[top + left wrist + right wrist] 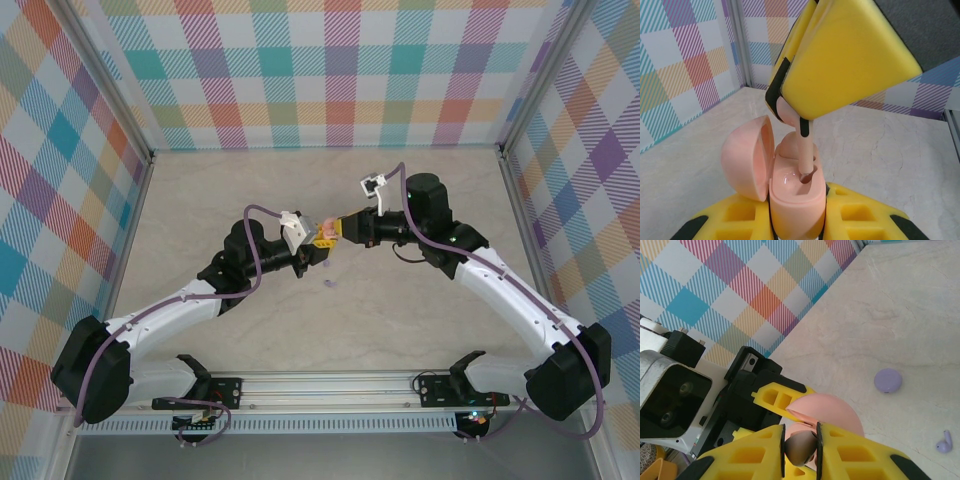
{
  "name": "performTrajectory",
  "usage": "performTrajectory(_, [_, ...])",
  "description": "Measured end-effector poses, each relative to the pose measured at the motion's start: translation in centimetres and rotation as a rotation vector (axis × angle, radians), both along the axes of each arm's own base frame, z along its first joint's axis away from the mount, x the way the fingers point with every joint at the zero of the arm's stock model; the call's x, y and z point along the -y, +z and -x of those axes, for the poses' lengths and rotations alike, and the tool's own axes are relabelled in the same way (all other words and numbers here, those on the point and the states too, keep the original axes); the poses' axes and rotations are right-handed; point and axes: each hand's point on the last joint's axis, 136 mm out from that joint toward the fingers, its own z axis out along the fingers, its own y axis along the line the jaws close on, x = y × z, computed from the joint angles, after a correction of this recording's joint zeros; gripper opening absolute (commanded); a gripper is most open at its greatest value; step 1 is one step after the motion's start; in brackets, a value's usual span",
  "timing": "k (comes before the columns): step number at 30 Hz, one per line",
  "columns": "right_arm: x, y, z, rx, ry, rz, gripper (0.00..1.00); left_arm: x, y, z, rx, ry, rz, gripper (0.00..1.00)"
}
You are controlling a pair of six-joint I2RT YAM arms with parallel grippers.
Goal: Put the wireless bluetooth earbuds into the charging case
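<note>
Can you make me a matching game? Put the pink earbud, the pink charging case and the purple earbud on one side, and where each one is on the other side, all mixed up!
Things:
1. pink earbud
2. pink charging case
3. purple earbud

Places:
A. lying on the table
B. held in the left gripper, lid open
C. pinched in the right gripper

Pairs: 1-C, 2-B, 3-A.
</note>
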Motion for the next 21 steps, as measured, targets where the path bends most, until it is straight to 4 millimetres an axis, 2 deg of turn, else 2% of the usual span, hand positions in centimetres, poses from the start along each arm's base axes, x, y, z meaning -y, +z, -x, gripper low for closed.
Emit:
performTrajectory(12, [-0.09, -0.51, -0.14, 0.001, 0.001, 0.019, 0.25, 0.0, -0.01, -0.01, -0.001, 0.0, 0.0, 0.11])
performTrajectory(21, [-0.16, -0.64, -0.36, -0.001, -0.002, 0.026, 0.35, -0.01, -0.05, -0.01, -0.008, 0.002, 0.002, 0.11])
